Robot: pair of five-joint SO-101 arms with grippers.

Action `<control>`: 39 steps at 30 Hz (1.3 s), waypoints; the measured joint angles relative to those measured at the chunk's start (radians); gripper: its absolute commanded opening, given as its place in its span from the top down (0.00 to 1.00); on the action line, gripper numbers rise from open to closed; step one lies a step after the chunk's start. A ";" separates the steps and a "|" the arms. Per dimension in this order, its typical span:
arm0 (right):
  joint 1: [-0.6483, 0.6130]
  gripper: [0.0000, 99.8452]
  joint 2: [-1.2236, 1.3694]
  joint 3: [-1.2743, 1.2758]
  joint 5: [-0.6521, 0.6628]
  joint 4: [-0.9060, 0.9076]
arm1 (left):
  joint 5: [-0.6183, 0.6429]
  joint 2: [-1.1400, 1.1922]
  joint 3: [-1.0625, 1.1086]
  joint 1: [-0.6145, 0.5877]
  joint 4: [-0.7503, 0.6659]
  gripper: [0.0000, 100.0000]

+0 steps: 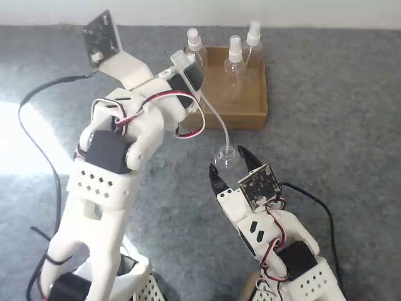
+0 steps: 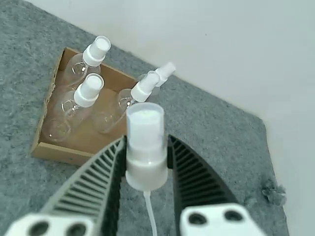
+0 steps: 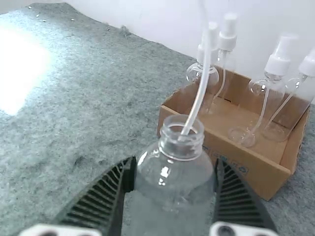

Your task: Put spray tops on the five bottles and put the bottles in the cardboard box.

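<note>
Grey felt-covered table (image 1: 332,106), cardboard box (image 1: 245,120) near its far edge

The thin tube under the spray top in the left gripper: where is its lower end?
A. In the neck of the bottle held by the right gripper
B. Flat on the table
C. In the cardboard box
A: the tube runs from the spray top in the left gripper into the open neck of the bottle in the right gripper.
</note>
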 measured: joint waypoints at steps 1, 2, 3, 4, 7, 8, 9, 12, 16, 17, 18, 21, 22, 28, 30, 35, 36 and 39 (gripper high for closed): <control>-0.002 0.83 0.000 0.000 0.000 0.000 | 0.000 0.000 0.000 0.000 0.000 0.99; -0.002 0.83 0.000 0.000 0.000 0.000 | 0.000 0.000 0.000 0.000 0.002 0.99; -0.002 0.83 0.000 0.000 0.000 0.000 | 0.000 0.000 0.000 0.002 0.006 0.99; -0.002 0.83 0.000 0.000 0.000 0.000 | 0.000 0.000 0.000 0.012 0.012 0.99; 0.000 0.83 0.000 0.000 0.000 0.000 | -0.008 0.000 0.000 0.058 0.051 0.99; 0.000 0.83 0.000 0.000 0.000 0.000 | -0.025 0.000 0.000 0.075 0.064 0.99; 0.000 0.83 0.000 0.000 0.000 0.000 | -0.041 0.000 0.000 0.092 0.078 0.99; 0.000 0.83 0.000 0.000 0.000 0.000 | -0.087 0.000 0.000 0.124 0.124 0.99; -0.002 0.83 0.000 0.000 0.000 0.000 | -0.115 0.000 0.000 0.133 0.167 0.99; -0.002 0.83 0.000 0.000 0.000 0.000 | -0.117 0.000 0.006 0.132 0.172 0.99; -0.002 0.83 0.000 0.000 0.000 0.000 | -0.118 0.000 0.012 0.130 0.176 0.99; -0.003 0.83 0.000 0.000 0.000 0.000 | -0.120 0.000 0.037 0.132 0.178 0.99; -0.003 0.83 0.000 0.000 0.000 0.000 | -0.117 0.000 0.041 0.132 0.178 0.99; -0.003 0.83 0.000 0.000 0.000 0.000 | -0.210 0.000 0.098 0.183 0.176 0.99; -0.003 0.83 0.000 0.000 0.002 0.000 | -0.229 0.000 0.120 0.195 0.176 0.99; -0.003 0.83 0.000 0.000 0.000 0.000 | -0.272 0.000 0.166 0.230 0.147 0.99; -0.003 0.83 0.000 0.000 0.000 0.000 | -0.273 0.000 0.166 0.230 0.146 0.99; 0.006 0.83 0.000 0.000 0.000 0.000 | -0.275 0.000 0.166 0.241 0.146 0.99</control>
